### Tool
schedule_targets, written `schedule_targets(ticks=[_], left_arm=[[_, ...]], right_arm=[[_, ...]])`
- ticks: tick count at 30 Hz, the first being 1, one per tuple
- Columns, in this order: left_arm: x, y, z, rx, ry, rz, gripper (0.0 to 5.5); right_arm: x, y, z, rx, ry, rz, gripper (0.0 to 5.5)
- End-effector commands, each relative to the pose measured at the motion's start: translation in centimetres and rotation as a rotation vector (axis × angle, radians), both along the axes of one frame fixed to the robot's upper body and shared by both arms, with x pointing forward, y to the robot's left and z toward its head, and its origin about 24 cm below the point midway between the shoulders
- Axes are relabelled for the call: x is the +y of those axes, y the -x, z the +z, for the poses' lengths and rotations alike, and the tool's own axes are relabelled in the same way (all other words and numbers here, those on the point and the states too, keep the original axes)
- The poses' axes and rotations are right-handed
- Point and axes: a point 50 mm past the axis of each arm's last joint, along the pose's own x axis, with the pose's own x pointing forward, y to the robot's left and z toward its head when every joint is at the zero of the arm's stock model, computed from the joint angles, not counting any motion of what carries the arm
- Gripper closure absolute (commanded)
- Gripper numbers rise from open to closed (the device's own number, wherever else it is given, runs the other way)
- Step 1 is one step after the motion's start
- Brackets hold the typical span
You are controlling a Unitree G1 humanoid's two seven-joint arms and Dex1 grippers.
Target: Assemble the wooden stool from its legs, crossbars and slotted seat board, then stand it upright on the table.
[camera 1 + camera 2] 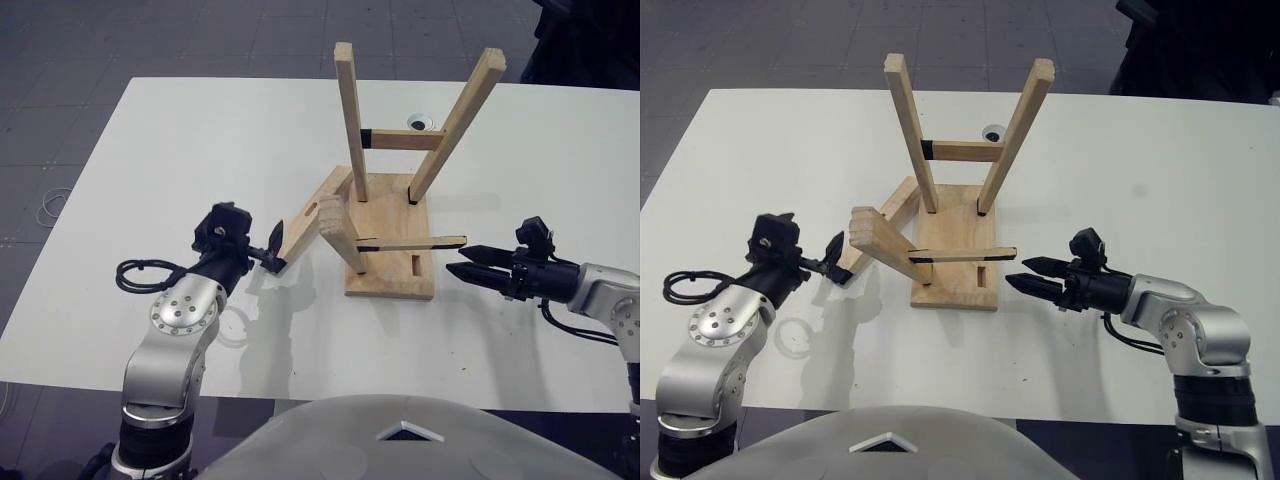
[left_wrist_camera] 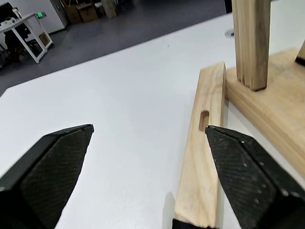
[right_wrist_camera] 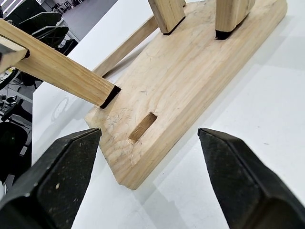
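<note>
Left wrist view: left gripper (image 2: 148, 129) is hovering open at near end of leg (image 2: 212, 90), axis running ahead toward board (image 2: 271, 109); right gripper (image 1: 460, 260), also open, is sitting farther off.

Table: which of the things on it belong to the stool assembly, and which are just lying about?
Belong to the job:
seat board
upright legs
upper crossbar
tilted leg
lower crossbar
loose leg, lying beside the board at the open left pincer

Just lying about:
round grommet
</note>
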Motion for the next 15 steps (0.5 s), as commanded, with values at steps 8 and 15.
schedule_targets(ticks=[8,15], left_arm=[[1.8,2.7,-4.1,0.101,0.087,-0.123,1.16],[2.6,2.9,-7.0,0.119,0.139,-0.231,1.16]], right_arm=[[0.1,-0.5,0.1,-0.018,0.02,-0.009,1.76],[0.1,-0.5,0.1,-0.018,0.024,-0.011,1.76]])
